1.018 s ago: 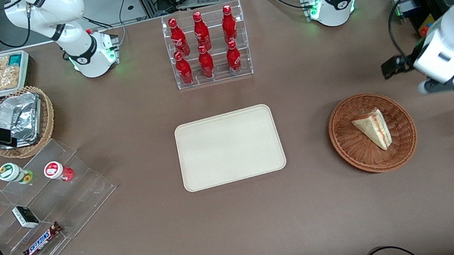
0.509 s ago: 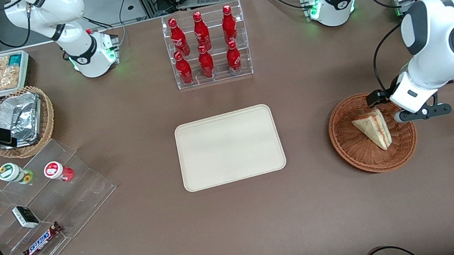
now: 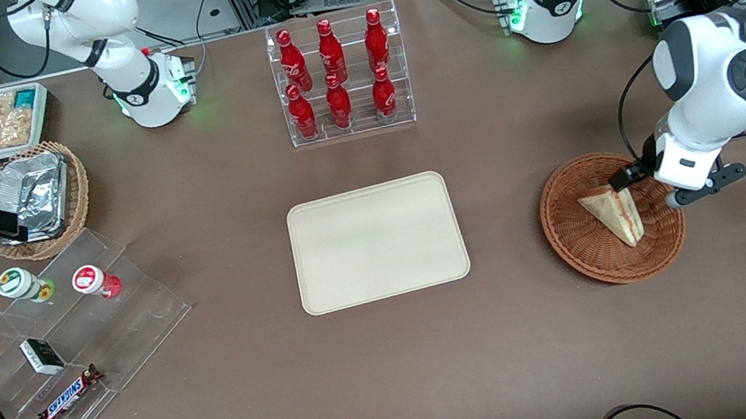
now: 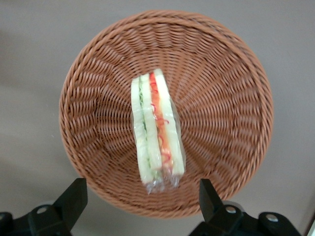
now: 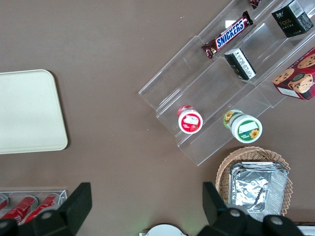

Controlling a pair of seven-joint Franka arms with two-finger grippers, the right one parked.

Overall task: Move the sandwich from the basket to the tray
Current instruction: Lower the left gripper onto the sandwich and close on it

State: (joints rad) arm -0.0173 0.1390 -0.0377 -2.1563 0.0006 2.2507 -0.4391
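Spread wide and holding nothing, the left gripper [image 4: 140,206] hangs above the wrapped sandwich [image 3: 614,211] in the wicker basket [image 3: 583,249] at right-centre of the front view.

Six red bottles [image 3: 334,78], two Snickers bars [image 3: 70,394], one sandwich [image 3: 613,213].

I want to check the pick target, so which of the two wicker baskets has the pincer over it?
The round reddish-brown wicker basket holding the wrapped triangular sandwich; the open pincer hovers above it.

The whole table [image 3: 399,358] is seen from high up in front. The basket [image 4: 98,73] is looked straight down on from close above the open gripper [image 4: 140,206], and is seen in both views.
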